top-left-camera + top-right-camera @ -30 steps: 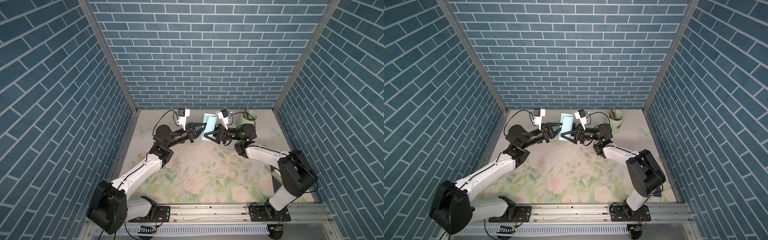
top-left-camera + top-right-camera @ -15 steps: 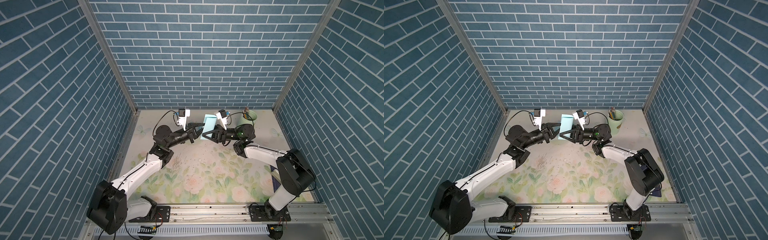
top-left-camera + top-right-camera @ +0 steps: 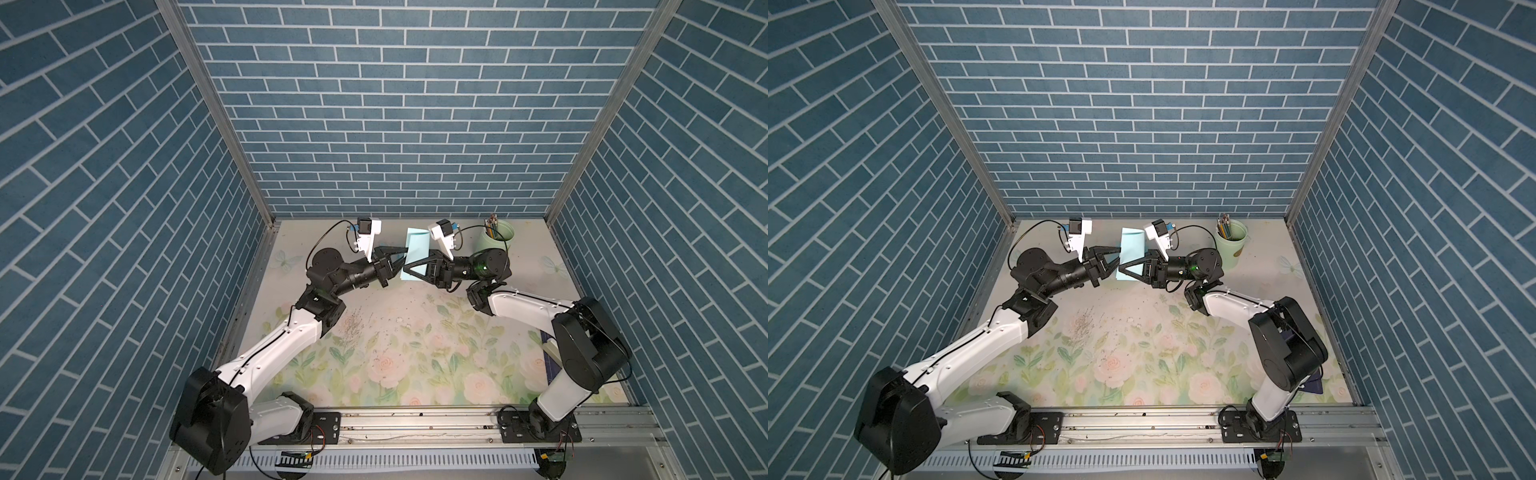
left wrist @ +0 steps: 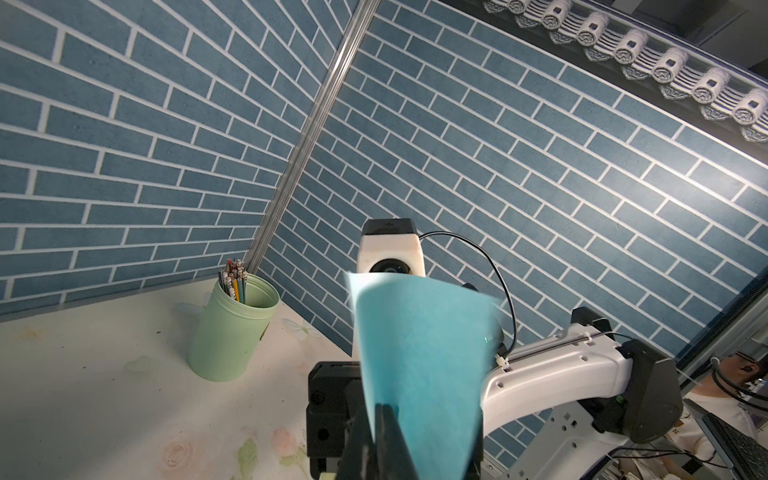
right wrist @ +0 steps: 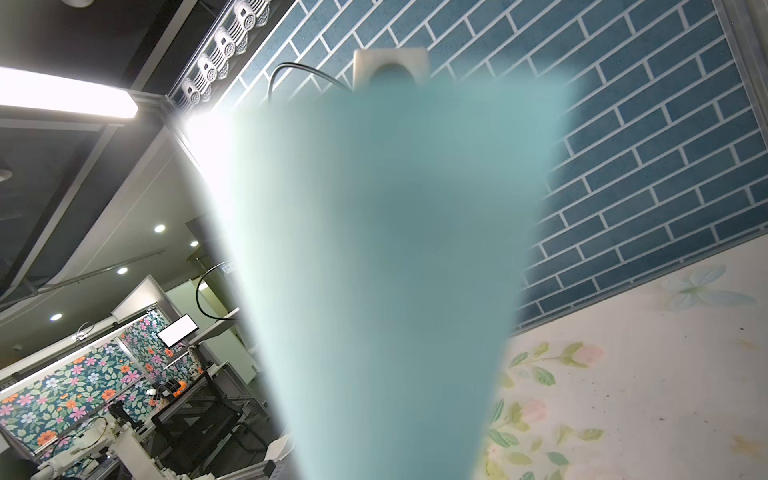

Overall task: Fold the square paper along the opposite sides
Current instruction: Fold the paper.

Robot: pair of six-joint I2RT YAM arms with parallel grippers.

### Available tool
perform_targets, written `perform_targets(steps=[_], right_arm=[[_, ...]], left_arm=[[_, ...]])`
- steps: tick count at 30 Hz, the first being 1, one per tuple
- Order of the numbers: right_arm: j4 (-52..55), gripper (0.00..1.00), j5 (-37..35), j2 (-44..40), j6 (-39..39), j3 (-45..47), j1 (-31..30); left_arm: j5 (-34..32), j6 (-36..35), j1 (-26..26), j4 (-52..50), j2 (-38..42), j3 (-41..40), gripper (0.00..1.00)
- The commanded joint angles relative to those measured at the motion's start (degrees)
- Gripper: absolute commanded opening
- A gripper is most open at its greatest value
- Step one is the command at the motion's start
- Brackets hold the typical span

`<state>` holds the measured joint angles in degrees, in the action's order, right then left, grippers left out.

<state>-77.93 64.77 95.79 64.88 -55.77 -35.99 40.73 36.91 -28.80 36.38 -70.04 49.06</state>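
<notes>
Left end effector [image 4: 380, 417] and right end effector [image 3: 405, 272], tips nearly meeting, each clamp the blue paper [image 3: 417, 248], held upright over the floral tabletop [image 3: 415, 332].

The left arm [image 3: 282, 345] reaches long and diagonally toward the rear of the counter [image 3: 415, 332]. The right arm [image 3: 523, 307] is folded sharply at its elbow, with the forearm turned inward. Both wrists lie roughly level above the counter. The left tool [image 3: 404, 254] and right tool [image 3: 408, 269] face each other with their tips almost meeting. Each tool's jaws are closed on the paper [image 3: 417, 249] from opposite sides.
</notes>
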Motion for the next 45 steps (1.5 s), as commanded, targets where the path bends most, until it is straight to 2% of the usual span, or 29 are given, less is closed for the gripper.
perform_targets(steps=[1,3,9,12,19,23,25,29,31,33,37,39,42,45], right_arm=[[-2.49,0.04,1.23,-0.94,0.63,-0.75,0.05],[-2.40,0.00,1.32,-1.16,0.58,-0.61,0.14],[-2.17,0.00,1.58,-1.57,0.52,-0.09,0.39],[-2.03,0.00,1.76,-1.66,0.48,0.14,0.59],[-1.63,0.00,1.94,-1.47,0.49,-0.36,0.66],[-1.46,0.00,1.90,-1.57,0.75,-0.82,0.55],[-1.43,0.00,1.94,-1.73,0.78,-0.93,0.57],[-1.18,0.00,2.19,-2.29,0.78,-0.84,0.50],[-0.87,0.00,2.35,-2.20,0.69,-0.91,0.61],[-0.60,0.00,2.40,-2.05,0.75,-1.01,0.61],[-0.01,0.00,2.38,-1.83,0.70,-1.60,0.57],[0.11,0.00,2.29,-1.92,0.77,-1.88,0.50],[0.11,0.00,2.05,-1.85,0.74,-2.32,0.24],[0.44,0.00,2.27,-1.66,0.78,-2.85,-0.24]], left_arm=[[-2.55,-4.42,-0.14,-4.46,1.71,1.99,0.20],[-4.69,-6.18,-0.08,-7.14,2.29,2.43,0.26],[-11.29,-9.43,0.05,-12.05,4.22,2.93,0.45],[-12.18,-10.77,0.33,-12.43,5.71,2.89,0.51],[0.95,-13.40,0.27,-7.62,6.96,2.42,0.69],[2.86,-14.27,0.23,-7.49,5.32,2.36,0.77],[1.64,-15.79,0.15,-9.37,4.49,2.74,0.83],[-0.47,-18.62,0.18,-13.00,4.65,3.37,0.86],[-2.14,-19.33,0.22,-13.01,6.92,2.49,0.91],[-2.74,-20.47,0.37,-14.15,9.09,2.59,0.91],[-2.93,-23.39,0.43,-21.42,12.66,6.76,0.92],[-4.37,-24.40,0.41,-24.24,13.75,7.63,1.00],[-4.11,-24.18,-0.10,-24.69,12.26,7.19,1.00],[-3.42,-24.14,-1.11,-26.87,7.51,9.02,1.00]])
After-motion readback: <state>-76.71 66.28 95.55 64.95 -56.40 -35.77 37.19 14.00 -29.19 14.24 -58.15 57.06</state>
